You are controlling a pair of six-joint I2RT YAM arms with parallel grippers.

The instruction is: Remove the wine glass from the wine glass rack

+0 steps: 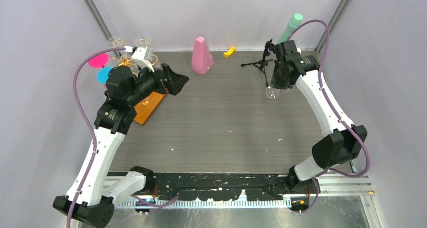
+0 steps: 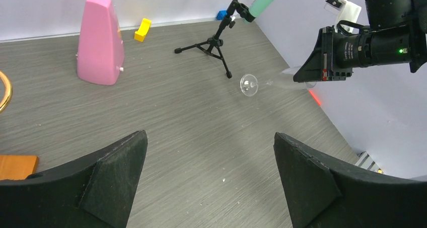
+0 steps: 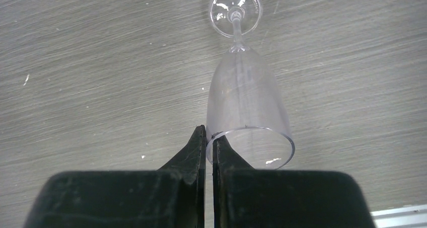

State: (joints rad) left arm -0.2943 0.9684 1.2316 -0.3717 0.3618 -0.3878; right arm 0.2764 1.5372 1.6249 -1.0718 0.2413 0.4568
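Wine glass [image 3: 246, 97] appearance: clear and colourless, with a tall narrow bowl, a thin stem and a round flat foot.

Location: the wine glass is off the wine glass rack [image 1: 151, 106]. It is at the far right of the desk [image 1: 226, 122], just beside the black tripod [image 1: 259, 64] and well apart from the rack. It is steeply tilted, with the foot pointing away from the right end effector [image 3: 206, 135]. Whether the foot touches the desk cannot be told.

Right end effector: closed on the rim of the wine glass. The bowl wall is pinched between the two fingers, one inside the rim and one outside.

Left end effector [image 2: 210, 137]: wide open and gripping nothing, positioned over the desk near the rack's wooden base.

View differences:
- Only the right wrist view shows the grip point on the rim.
- Only the top view shows most of the rack, with gold wire spirals on an orange-brown base at the far left. It also shows clear glassware [image 1: 143, 39] at the rack's top and a pink disc [image 1: 98, 61] beside it.
- The left wrist view shows only a gold wire arc and a corner of the base. It also shows a blue block [image 2: 222, 15] behind the tripod that the top view does not show.
- Both of these views show the pink metronome [image 1: 201, 56] and the yellow block [image 1: 229, 51].
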